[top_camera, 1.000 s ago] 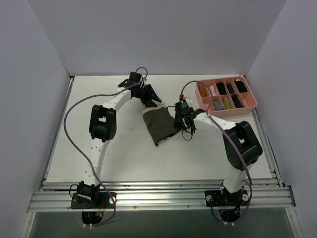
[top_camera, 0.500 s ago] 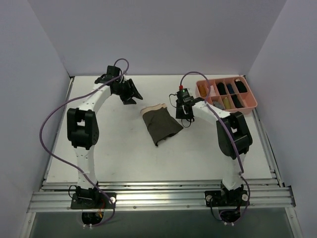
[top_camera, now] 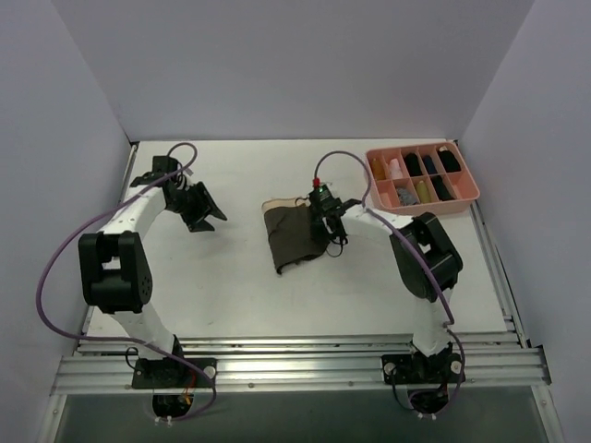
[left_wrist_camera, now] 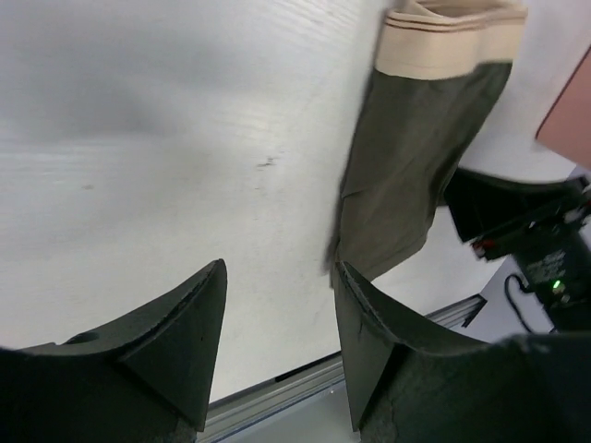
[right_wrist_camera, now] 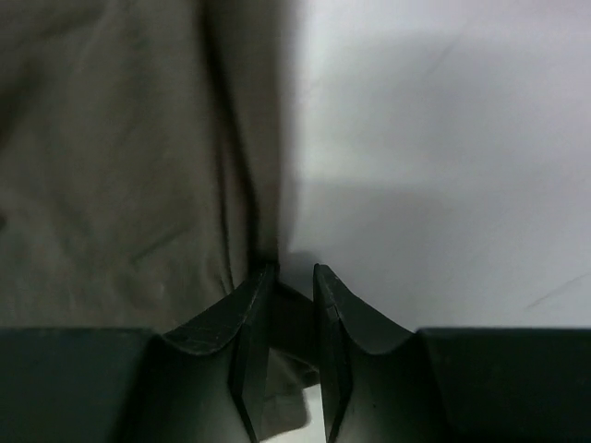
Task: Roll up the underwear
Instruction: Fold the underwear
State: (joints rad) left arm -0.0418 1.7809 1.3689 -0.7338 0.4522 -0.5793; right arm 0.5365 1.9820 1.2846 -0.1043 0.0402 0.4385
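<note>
White flat counter [top_camera: 231, 286], walled on three sides. Pink plastic compartment tray [top_camera: 434, 209] at the far right corner, holding small dark and pale bundles. Soft dark olive-brown cloth underwear [top_camera: 294, 238] with beige waistband, lying flat near the counter's middle, waistband toward the far edge. Black two-finger left gripper [left_wrist_camera: 280, 277], fingers spread wide and empty, toward the far left corner, well apart from the cloth. Black two-finger right gripper [right_wrist_camera: 288, 277], partly open at the underwear's right edge.
</note>
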